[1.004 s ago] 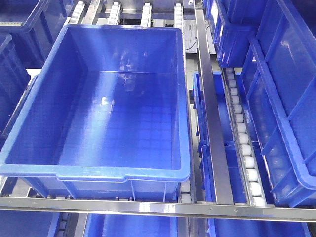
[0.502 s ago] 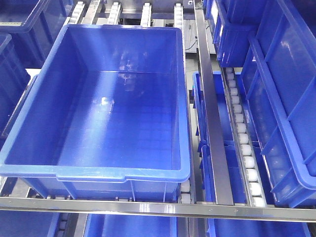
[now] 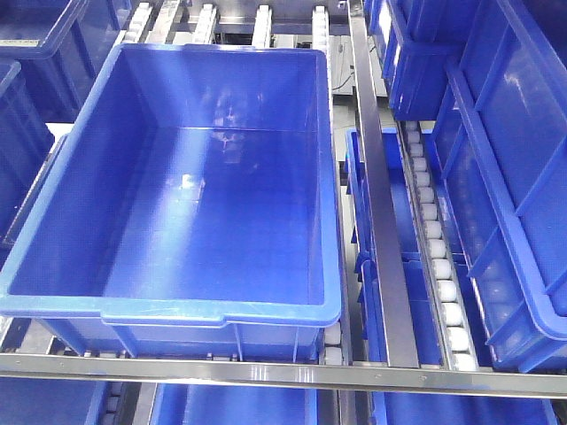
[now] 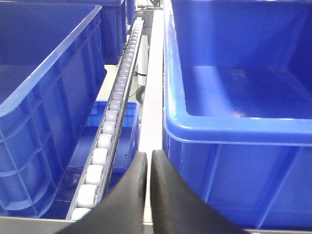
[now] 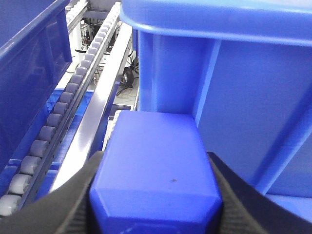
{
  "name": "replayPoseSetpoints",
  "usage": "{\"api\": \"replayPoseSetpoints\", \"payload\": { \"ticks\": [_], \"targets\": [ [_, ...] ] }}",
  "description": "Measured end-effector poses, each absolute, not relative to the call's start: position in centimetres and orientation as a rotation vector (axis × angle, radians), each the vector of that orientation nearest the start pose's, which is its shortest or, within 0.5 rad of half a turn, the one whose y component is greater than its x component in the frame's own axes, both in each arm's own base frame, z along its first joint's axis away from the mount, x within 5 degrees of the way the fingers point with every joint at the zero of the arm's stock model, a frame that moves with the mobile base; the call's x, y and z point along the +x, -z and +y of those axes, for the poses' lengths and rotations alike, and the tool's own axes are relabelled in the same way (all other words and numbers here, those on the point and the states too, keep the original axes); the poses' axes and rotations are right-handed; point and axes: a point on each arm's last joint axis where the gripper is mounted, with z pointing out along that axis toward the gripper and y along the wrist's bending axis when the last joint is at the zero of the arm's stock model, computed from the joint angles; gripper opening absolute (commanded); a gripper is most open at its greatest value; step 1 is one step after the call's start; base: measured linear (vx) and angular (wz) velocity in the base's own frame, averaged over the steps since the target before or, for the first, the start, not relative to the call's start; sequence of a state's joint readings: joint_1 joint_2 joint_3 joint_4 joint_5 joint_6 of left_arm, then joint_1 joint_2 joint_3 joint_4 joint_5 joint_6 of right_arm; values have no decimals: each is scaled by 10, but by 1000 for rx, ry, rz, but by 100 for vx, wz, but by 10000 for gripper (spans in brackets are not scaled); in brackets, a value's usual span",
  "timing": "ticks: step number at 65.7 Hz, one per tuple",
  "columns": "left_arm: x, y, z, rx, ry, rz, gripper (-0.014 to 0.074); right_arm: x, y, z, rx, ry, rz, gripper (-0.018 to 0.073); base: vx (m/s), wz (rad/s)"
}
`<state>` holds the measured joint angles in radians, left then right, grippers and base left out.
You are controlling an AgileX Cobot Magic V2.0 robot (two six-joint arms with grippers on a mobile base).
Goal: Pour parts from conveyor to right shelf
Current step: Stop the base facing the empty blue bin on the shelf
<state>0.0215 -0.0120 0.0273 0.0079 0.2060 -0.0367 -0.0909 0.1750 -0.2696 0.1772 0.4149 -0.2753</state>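
1. Our right gripper (image 5: 156,195) clamps the blue part (image 5: 156,161) just under the rim of the big bin (image 5: 219,14), too low to tip in, we judge.
2. Our left gripper (image 4: 148,168), pinched shut on nothing, hangs beside that bin's wall.
3. The bin sits empty on the right shelf (image 3: 376,221).

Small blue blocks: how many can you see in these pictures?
1. The block is clamped between the jaws of the right gripper, in the right wrist view. The big bin in the front view holds none; more may hide in partly seen bins.
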Motion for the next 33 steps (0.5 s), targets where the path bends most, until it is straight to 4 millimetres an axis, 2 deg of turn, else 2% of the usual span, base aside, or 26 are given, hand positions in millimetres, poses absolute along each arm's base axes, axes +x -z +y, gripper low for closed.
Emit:
{"api": "replayPoseSetpoints", "payload": {
  "ticks": [25,33],
  "targets": [
    [56,-186,1,-44,4,1704,-6,60,-258,5,-14,-25,1788,-5,0,0],
    [56,-186,1,-44,4,1704,-6,57,-266,6,-21,-41,1791,-5,0,0]
  ]
}}
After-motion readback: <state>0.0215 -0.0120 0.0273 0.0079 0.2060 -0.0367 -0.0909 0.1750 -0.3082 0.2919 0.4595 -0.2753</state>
